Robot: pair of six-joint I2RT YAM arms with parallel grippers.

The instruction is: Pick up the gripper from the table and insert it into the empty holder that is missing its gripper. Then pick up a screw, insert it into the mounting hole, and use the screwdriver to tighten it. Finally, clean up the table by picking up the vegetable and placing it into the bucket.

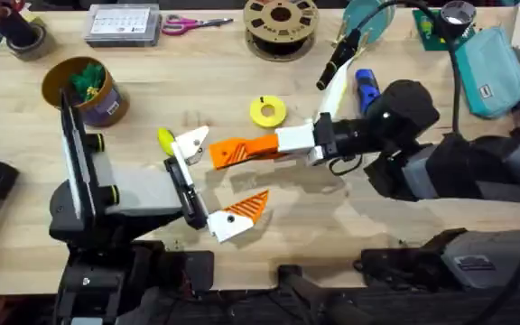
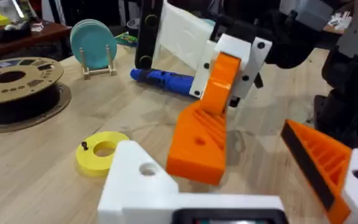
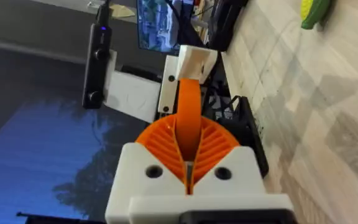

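Loose gripper (image 1: 224,155) first: from overhead I've got it pinched in the right gripper (image 1: 255,147), which is closed tight on it and reaching in from the right toward the middle of the table. Its tip sits just beside the holder (image 1: 190,143), the bare white block on the left gripper (image 1: 215,181), but I can't tell if they're actually touching. The left gripper is spread wide, with its one orange finger down nearer my edge of the table. The vegetable (image 1: 165,138) lies right by the holder on its far-left side, the bucket (image 1: 57,77) is well off at the far left with green stuff in it, and the screwdriver (image 1: 366,90) lies behind the right arm, past the yellow ring (image 1: 267,112). On the left wrist cam, the loose gripper (image 2: 197,143) hangs tilted from the right gripper's fingers (image 2: 219,74), with a small hole showing in its side, just above and beside the holder (image 2: 142,180). There's a screw (image 2: 84,145) sitting on the edge of the yellow ring (image 2: 104,152), with the screwdriver (image 2: 163,79) and the filament spool (image 2: 17,87) farther back. On the right wrist cam, the ribbed pads (image 3: 213,146) are clamped on the loose gripper (image 3: 188,118), which points straight at the holder (image 3: 194,59), and the vegetable (image 3: 312,12) lies on the wood off to the side.
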